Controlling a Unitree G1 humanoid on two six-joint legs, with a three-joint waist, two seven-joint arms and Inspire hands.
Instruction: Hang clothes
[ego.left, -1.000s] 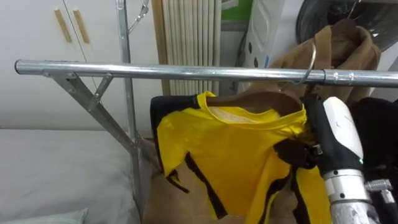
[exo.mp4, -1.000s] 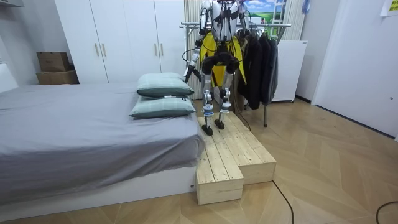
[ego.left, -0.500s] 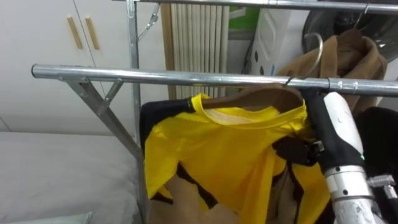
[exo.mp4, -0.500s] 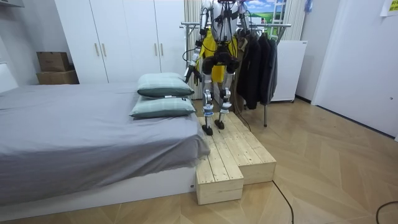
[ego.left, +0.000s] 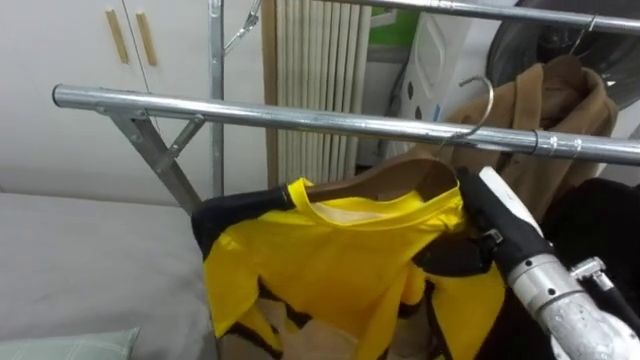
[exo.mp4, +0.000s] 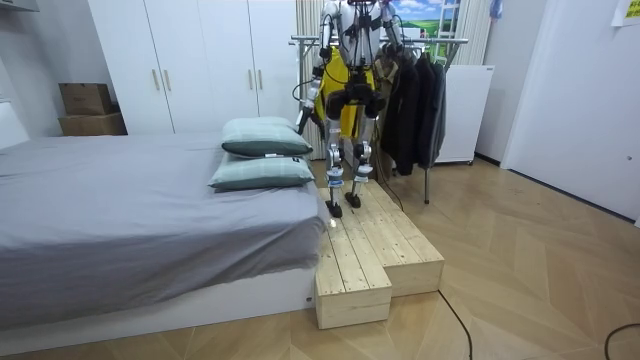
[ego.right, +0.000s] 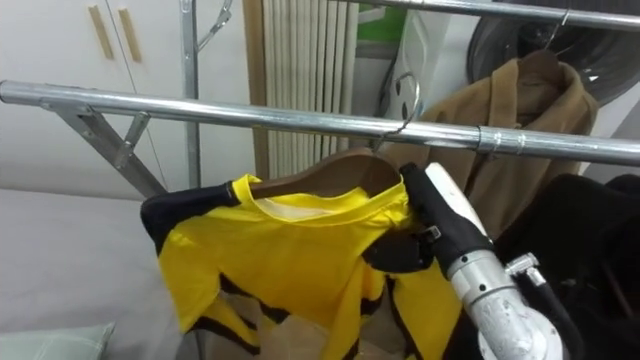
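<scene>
Left eye view: right hand (ego.left: 497, 215) curls dark fingers (ego.left: 452, 256) round the shoulder of the yellow shirt (ego.left: 330, 260) on its hanger (ego.left: 390, 178), cloth draping left of them; left hand (exo.mp4: 303, 120), fingers can't tell.

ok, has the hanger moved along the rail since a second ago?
Yes, leftward: the hanger sits further from the joint on the rail than before.

You have no lettering, number, label or sign here that can be read. The small yellow sheet (exo.mp4: 626, 12) high on the wall (exo.mp4: 580, 80), well to the room view's right of the clothes rail (ego.left: 300, 118), is too small to tell whether it carries any writing.
</scene>
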